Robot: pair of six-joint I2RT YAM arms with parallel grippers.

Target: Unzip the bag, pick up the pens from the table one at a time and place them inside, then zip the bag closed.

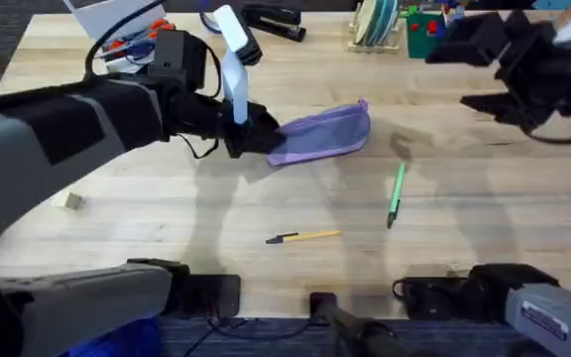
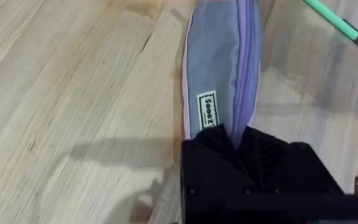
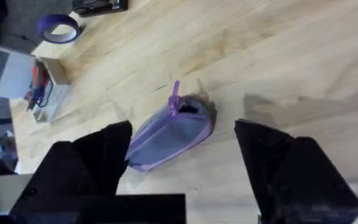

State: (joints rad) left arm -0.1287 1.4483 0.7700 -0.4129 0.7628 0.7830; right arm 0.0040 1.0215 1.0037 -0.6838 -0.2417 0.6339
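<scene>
The left gripper [image 1: 251,136] is clamped on the near-left end of the lilac pencil pouch [image 1: 323,133], whose long axis runs rightward toward the zipper pull [image 3: 174,98]. The right gripper [image 1: 494,87], fingers spread wide and nearer that end, hovers beyond the pull, holding nothing.
</scene>
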